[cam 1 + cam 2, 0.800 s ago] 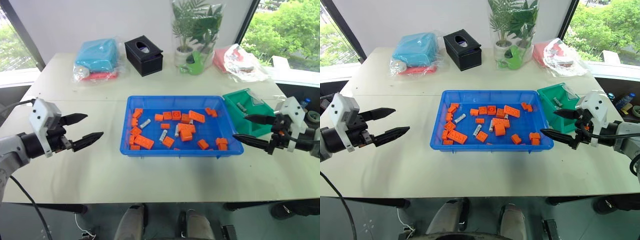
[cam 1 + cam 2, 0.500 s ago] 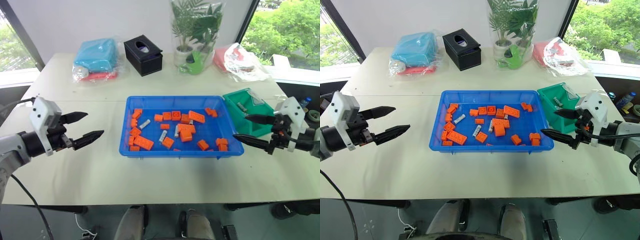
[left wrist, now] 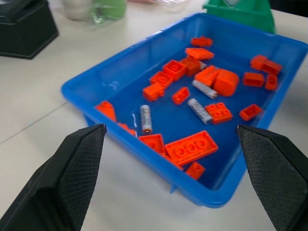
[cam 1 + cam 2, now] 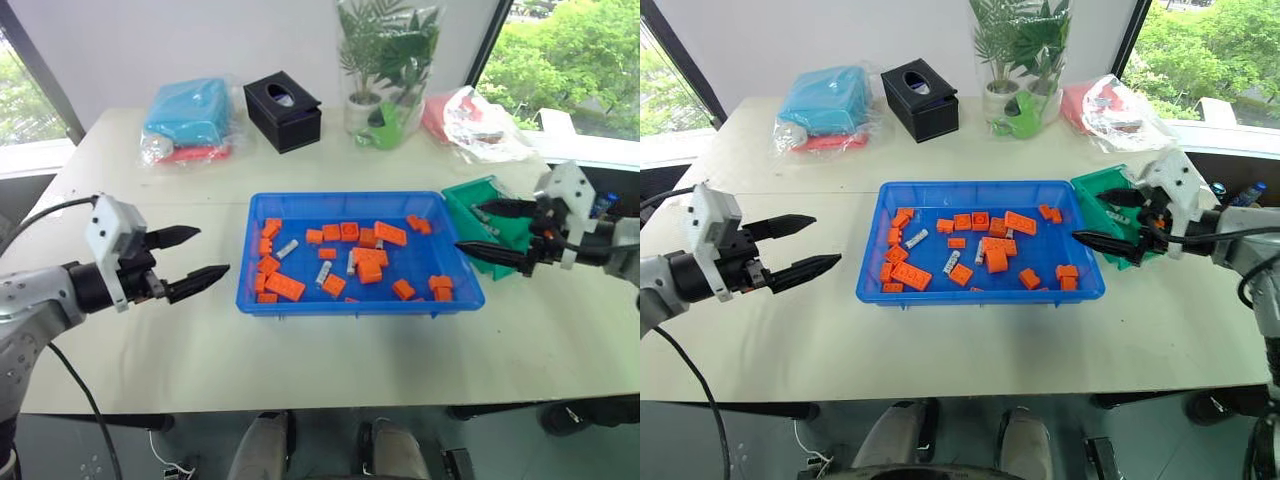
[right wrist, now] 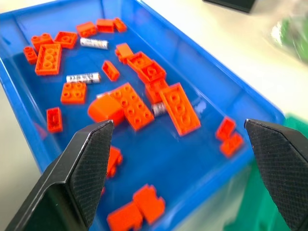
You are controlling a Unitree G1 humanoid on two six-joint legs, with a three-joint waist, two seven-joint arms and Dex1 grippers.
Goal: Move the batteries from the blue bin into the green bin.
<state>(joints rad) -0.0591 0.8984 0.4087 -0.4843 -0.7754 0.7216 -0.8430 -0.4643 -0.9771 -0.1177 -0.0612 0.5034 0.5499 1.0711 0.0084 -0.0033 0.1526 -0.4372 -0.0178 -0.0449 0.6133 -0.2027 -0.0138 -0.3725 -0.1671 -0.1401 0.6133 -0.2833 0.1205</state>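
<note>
**Both pincers open and empty, either side of the blue bin**

The right pincer point(image 4: 487, 230) hangs with its 2 fingers spread wide, holding nothing, over the green bin point(image 4: 492, 222) and just beside the right end of the blue bin point(image 4: 350, 300). The left pincer point(image 4: 195, 260) is likewise spread and empty, above the counter point(image 4: 200, 340), near the blue bin's left end but apart from it. Between the 2 pincers, the batteries point(image 3: 145, 119) lie loose on the blue bin's floor among orange bricks point(image 4: 286, 285), mostly in its left and middle parts, nearer the left pincer. At least 1 silver-grey cylinder shows inside the green bin, which touches the blue bin's right end.
</note>
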